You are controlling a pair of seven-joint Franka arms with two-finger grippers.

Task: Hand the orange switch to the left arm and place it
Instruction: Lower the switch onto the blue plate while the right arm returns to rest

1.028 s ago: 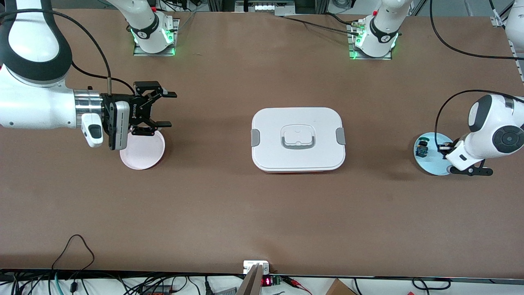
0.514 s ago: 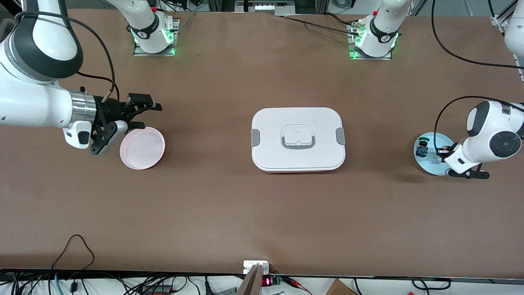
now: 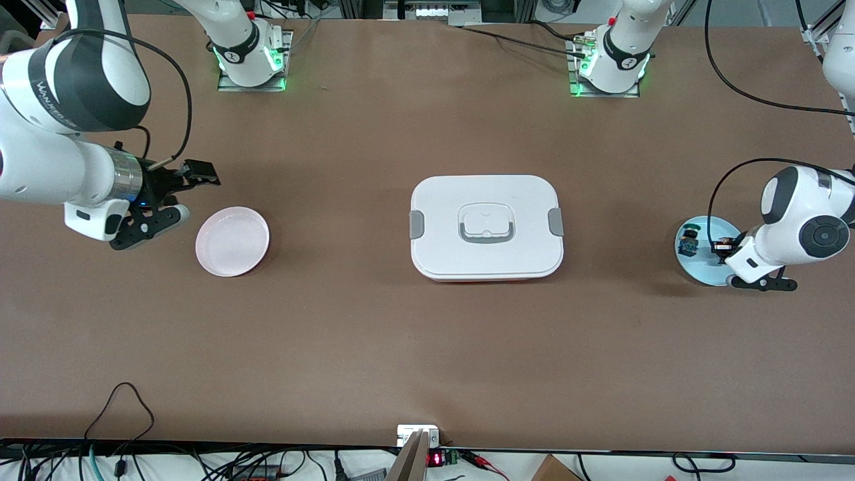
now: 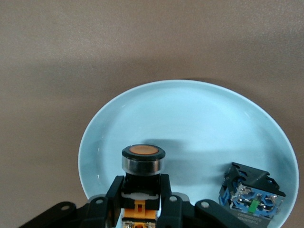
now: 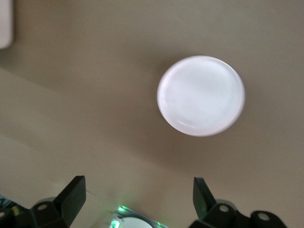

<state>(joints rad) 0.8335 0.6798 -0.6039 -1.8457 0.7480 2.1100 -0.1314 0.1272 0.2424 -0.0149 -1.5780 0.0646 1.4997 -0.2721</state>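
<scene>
1. The left gripper point(image 4: 141, 211) sits low over a pale blue plate point(image 3: 699, 267) at the left arm's end of the table, its fingers point(image 4: 167, 202) pinching the orange switch point(image 4: 143, 161) from both sides.
2. The orange switch stands upright on the blue plate, its orange-topped cap ringed in silver; a second small part with a blue and green body point(image 4: 251, 197) lies beside it on the same plate, apart from the switch.
3. The right gripper point(image 3: 170, 200) hangs above bare table at the right arm's end, just beside a pink plate point(image 3: 232, 241), fingers point(image 5: 71, 194) spread wide and holding nothing.
4. The box point(image 3: 486, 227), white with grey side latches and a recessed lid handle, rests closed at mid-table between the two plates, well apart from both grippers.
5. In the right wrist view the pink plate point(image 5: 201, 95) shows bare against the brown tabletop.
</scene>
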